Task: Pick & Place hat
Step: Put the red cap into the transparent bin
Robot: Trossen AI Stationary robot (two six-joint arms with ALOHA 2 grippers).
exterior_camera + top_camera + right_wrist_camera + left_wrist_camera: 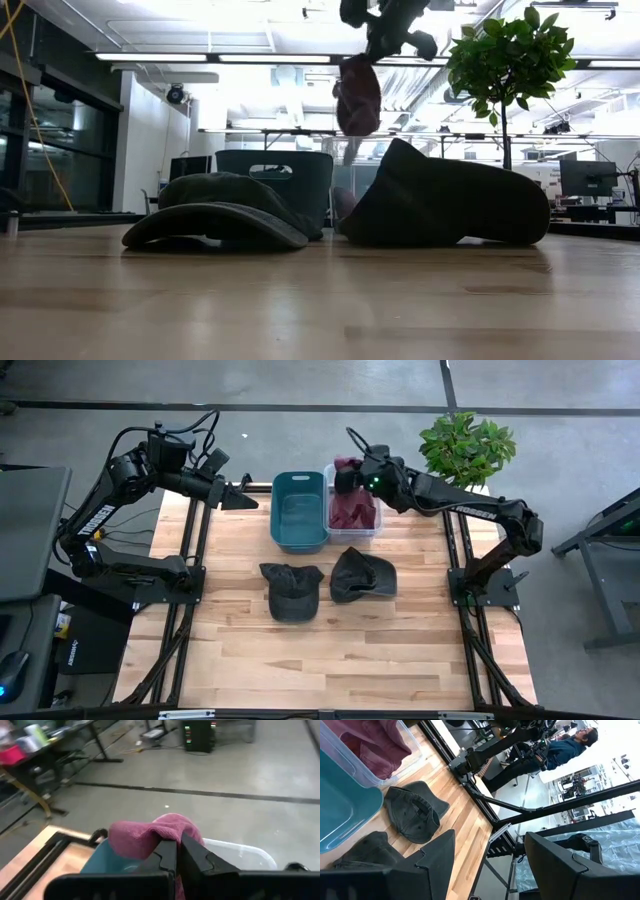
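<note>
The right gripper (347, 478), fingers clamped on a maroon hat (145, 837), hangs over the clear bin (372, 530) at the table's 12 o'clock. Carry it high to clear the rim. The left gripper (240, 497) waits, fingers apart, at 10 o'clock.

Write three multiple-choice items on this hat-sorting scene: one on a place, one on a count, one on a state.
1. Where is the maroon hat?
A. flat on the table
B. held up over the clear bin
C. in the teal bin

2. How many dark hats lie on the table?
A. one
B. two
C. four

3. How is the right gripper?
A. shut on the maroon hat
B. open over the table
C. shut on nothing

Key: B, the low view shows it hanging from the gripper; B, two lie side by side before the bins; A, its fingers pinch the maroon cloth.
</note>
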